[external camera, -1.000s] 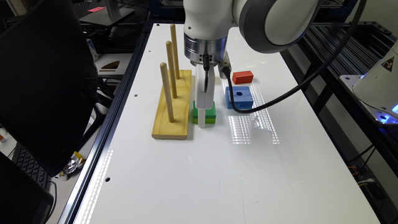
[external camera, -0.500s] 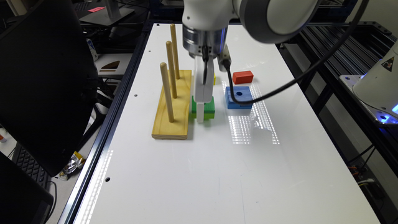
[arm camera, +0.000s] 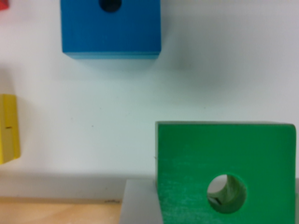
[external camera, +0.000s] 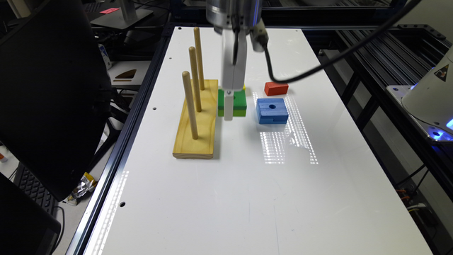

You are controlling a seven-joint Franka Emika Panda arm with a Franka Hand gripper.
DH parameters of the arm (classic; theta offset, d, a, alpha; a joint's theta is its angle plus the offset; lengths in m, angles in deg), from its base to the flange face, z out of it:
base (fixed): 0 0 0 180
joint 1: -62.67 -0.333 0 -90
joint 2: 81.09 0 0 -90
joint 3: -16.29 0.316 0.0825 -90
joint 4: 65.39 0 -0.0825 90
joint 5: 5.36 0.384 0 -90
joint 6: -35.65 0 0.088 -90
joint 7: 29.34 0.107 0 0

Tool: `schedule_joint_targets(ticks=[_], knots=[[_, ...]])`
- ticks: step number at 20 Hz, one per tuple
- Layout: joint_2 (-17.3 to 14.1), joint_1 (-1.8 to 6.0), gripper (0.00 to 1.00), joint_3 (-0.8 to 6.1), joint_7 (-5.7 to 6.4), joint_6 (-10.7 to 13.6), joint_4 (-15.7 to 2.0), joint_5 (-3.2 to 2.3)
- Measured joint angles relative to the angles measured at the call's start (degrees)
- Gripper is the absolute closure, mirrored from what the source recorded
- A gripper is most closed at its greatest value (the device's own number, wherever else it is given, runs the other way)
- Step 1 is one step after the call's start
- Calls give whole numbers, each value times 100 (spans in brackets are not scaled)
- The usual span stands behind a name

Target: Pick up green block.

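The green block has a dark green top, a lime lower layer and a round hole. It hangs a little above the white table, beside the wooden peg board. My gripper comes straight down from above and is shut on the green block. In the wrist view the green block looms large and close, with one grey finger pressed against its side. The opposite finger is hidden by the block.
The wooden peg board with three upright pegs stands just to the exterior view's left of the gripper. A blue block and a red block lie to the right. A yellow block lies behind the gripper.
The gripper has risen with the green block held in it, so the block has left the table. The other blocks and the peg board have not moved.
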Motion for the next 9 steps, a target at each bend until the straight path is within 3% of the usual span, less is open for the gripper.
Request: schedule_joint_targets(ticks=[4, 9], knots=[[273, 1, 100, 3, 1, 258, -22, 1], [866, 1, 100, 7, 2, 843, -40, 12]])
